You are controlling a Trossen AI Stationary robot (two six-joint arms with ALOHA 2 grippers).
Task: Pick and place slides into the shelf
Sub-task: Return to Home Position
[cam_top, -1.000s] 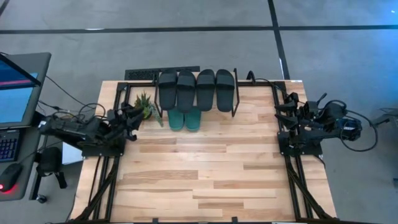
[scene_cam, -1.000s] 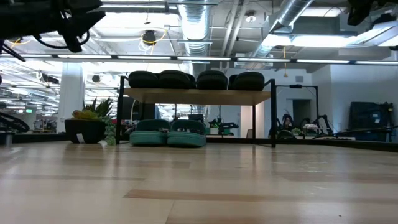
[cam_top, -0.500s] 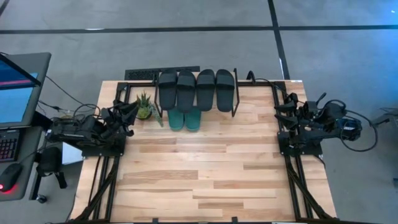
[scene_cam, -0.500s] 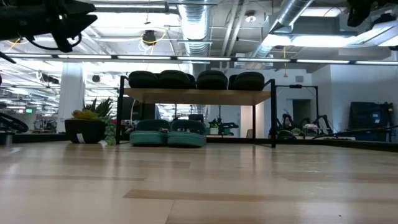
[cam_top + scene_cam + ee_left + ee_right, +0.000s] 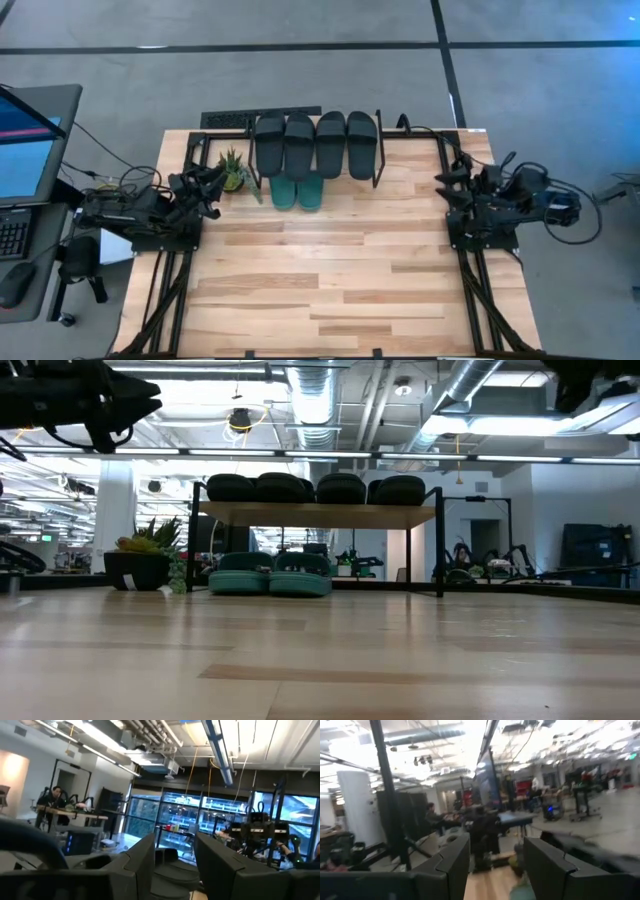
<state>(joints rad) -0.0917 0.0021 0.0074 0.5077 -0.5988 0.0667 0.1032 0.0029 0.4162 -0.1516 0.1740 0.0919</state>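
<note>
The shelf [image 5: 375, 150] stands at the table's far edge, its light top board [image 5: 318, 515] on thin black legs. Several black slides [image 5: 315, 145] lie side by side on the board, also in the low view [image 5: 315, 488]. Two teal slides [image 5: 297, 192] rest sole-down on the table under the board [image 5: 270, 575]. My left gripper [image 5: 212, 183] hovers open at the table's left edge beside a plant, its fingers [image 5: 145, 860] apart. My right gripper [image 5: 445, 188] hovers open at the right edge, its fingers [image 5: 455, 860] apart. Neither holds anything.
A small potted plant [image 5: 232, 170] stands left of the shelf, close to my left gripper. A black strip [image 5: 225, 120] lies at the far left edge of the table. The wooden tabletop [image 5: 330, 280] stretches toward the near edge. A monitor and desk [image 5: 25, 140] stand off the table's left.
My left gripper has barely moved and stays beside the plant, turning a little as it went. It stays open. The slides and the shelf have kept still.
</note>
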